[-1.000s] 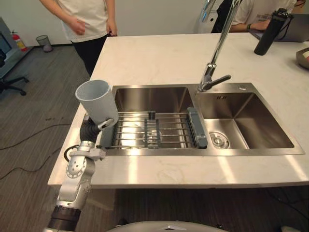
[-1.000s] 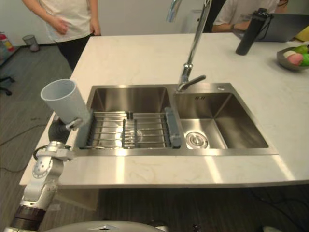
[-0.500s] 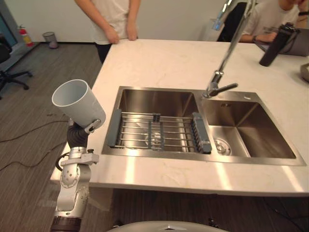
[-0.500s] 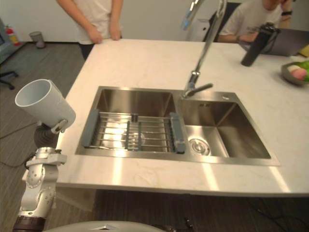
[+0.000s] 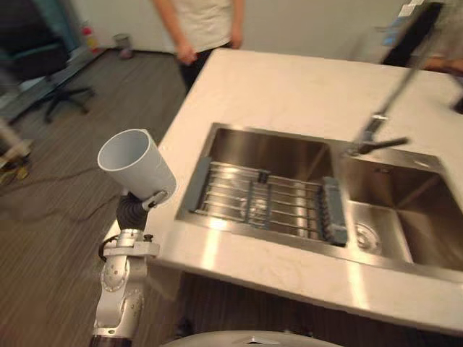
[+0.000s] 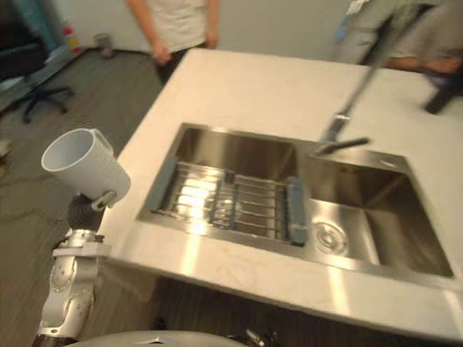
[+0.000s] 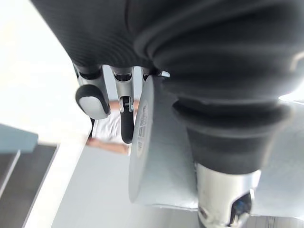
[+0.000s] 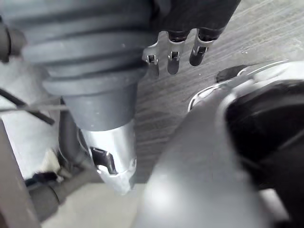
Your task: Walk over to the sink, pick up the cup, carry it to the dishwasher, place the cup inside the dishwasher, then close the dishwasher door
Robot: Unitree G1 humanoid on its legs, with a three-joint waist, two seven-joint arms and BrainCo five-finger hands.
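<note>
Presently, you have the cup (image 5: pixel 137 163) in the left hand (image 5: pixel 147 199), lifted clear of the sink (image 5: pixel 278 136) and held just beside the left edge of the counter (image 5: pixel 289 83), over the floor.

Hold: in the left wrist view the fingers (image 7: pixel 90 100) curl along the cup's wall and the thumb bears on the opposite side. The grasp sits low, near the base. How firm it is cannot be read.

Axis: the cup rides above the hand, base toward the palm. Its long axis leans up and out to the robot's left, and the open mouth faces away from the sink. It is not upright.

Right hand (image 8: pixel 173 58): the fingers hang relaxed over the floor and it holds nothing. It is the farther hand and plays no part.

Surroundings: a wire rack (image 5: pixel 260 202) lies in the left basin, well apart from the cup. A person (image 5: pixel 206 22) stands at the far end of the counter.

Assessment: pickup is done and the carry is the step in hand. Placement turns on that lean. You will probably need to turn the wrist so the mouth faces as the dishwasher rack requires before letting go. Keep the cup clear of the counter edge as the body turns.
</note>
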